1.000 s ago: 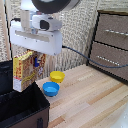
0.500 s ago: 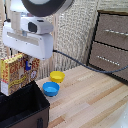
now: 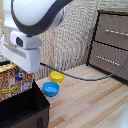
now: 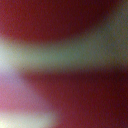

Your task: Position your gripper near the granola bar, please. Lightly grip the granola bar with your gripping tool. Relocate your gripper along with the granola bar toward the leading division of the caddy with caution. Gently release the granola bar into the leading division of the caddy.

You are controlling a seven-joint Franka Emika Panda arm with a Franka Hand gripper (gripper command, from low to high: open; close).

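My gripper (image 3: 22, 69) is a white boxy plate on the bulky white arm at the exterior view's left. Its fingers are mostly hidden behind the granola bar (image 3: 14, 83), a yellow and red printed carton that hangs upright from it, so it is shut on the carton. The carton's lower edge sits at the rim of the black caddy (image 3: 30, 111), over the open compartment in the lower left corner. I cannot tell which division this is. The wrist view is only a close blur of red and pale bands.
A yellow bowl (image 3: 56, 76) and a blue bowl (image 3: 50, 89) sit on the wooden table (image 3: 90, 100) just to the exterior view's right of the caddy. A dark cable (image 3: 85, 78) trails across in front of the yellow bowl's rim. A brown dresser (image 3: 112, 45) stands at the back right.
The gripper and the carton have moved toward the exterior view's left and downward over the caddy. The bowls have not moved.
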